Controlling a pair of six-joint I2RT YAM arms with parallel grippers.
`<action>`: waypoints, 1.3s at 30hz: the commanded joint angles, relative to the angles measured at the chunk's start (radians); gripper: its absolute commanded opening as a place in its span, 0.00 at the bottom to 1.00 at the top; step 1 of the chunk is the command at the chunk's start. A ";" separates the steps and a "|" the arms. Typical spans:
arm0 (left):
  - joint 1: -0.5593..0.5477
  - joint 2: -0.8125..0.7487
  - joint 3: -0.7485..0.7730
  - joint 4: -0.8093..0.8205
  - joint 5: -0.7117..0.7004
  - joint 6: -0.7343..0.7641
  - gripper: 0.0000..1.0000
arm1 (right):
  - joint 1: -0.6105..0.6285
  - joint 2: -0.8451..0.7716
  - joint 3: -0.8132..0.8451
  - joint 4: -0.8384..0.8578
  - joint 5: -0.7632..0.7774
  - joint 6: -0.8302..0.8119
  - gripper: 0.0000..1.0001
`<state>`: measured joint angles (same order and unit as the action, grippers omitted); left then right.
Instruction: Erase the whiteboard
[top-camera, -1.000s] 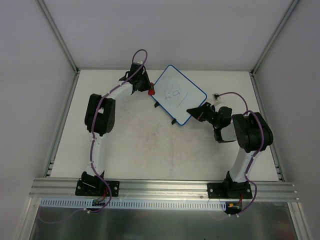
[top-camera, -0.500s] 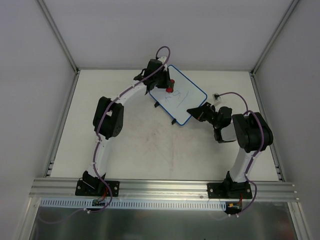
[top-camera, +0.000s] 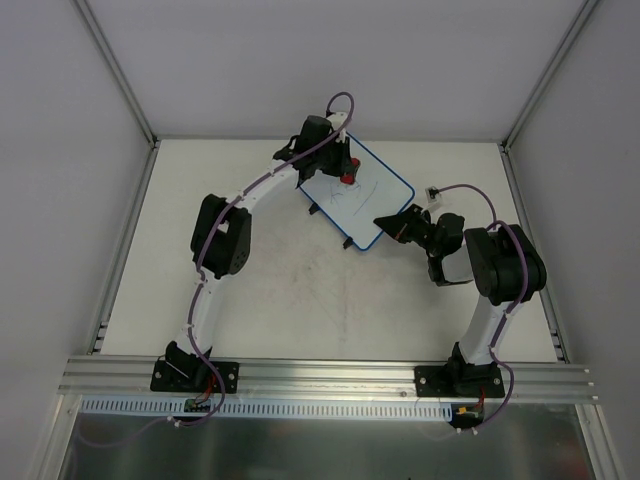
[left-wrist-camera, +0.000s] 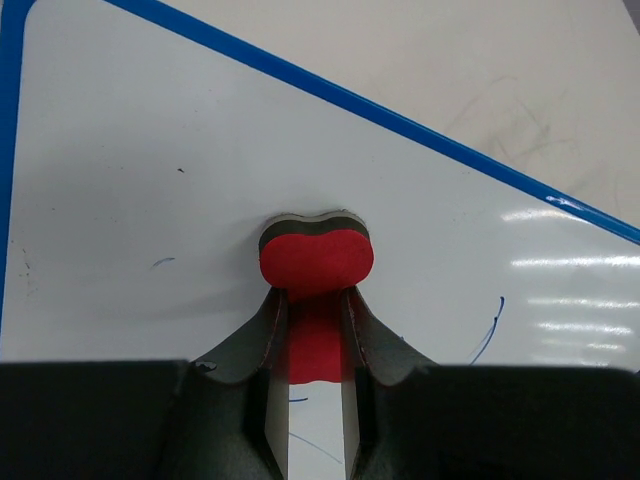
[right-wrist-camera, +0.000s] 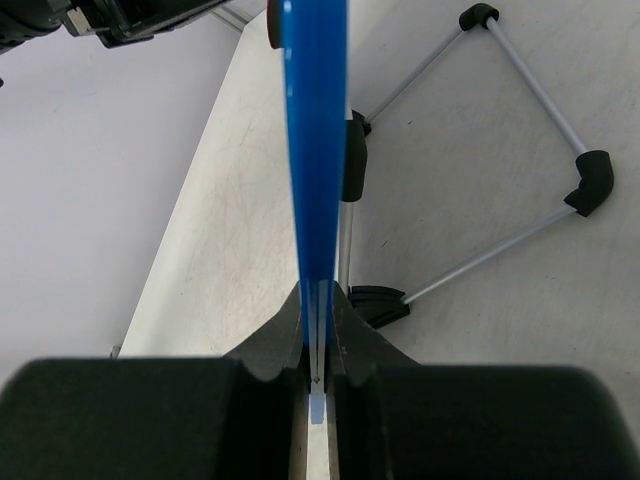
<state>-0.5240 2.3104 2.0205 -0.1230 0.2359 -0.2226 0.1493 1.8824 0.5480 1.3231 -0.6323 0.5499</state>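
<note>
The whiteboard (top-camera: 362, 203), white with a thin blue rim, lies tilted at the table's back centre. It fills the left wrist view (left-wrist-camera: 150, 180) and shows edge-on in the right wrist view (right-wrist-camera: 315, 150). My left gripper (top-camera: 340, 172) is shut on the red eraser (top-camera: 348, 177), which presses flat on the board's far part (left-wrist-camera: 316, 262). Faint blue pen strokes (left-wrist-camera: 488, 330) remain beside and under the eraser. My right gripper (top-camera: 385, 222) is shut on the board's near right edge (right-wrist-camera: 317, 335).
The board's wire stand with black feet (right-wrist-camera: 520, 150) rests on the table under the board. The small black and white part (top-camera: 432, 191) right of the board is my right arm's wrist camera. Grey walls close in the table's back and sides.
My left arm has swung right from the board's left corner onto the board, carrying the eraser across it. Thin blue writing is still there, partly hidden by the eraser and gripper. The right arm has not moved.
</note>
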 joint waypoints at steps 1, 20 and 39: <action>0.050 0.060 0.050 0.005 0.022 -0.075 0.00 | 0.003 -0.026 0.018 0.208 -0.024 -0.048 0.00; 0.073 0.084 0.065 0.006 0.062 -0.069 0.00 | 0.004 -0.022 0.024 0.208 -0.027 -0.048 0.00; -0.205 -0.060 -0.111 0.008 -0.021 0.295 0.00 | 0.003 -0.022 0.023 0.208 -0.029 -0.048 0.00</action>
<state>-0.7033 2.2562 1.9560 -0.0853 0.1963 -0.0166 0.1455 1.8824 0.5499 1.3125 -0.6338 0.5564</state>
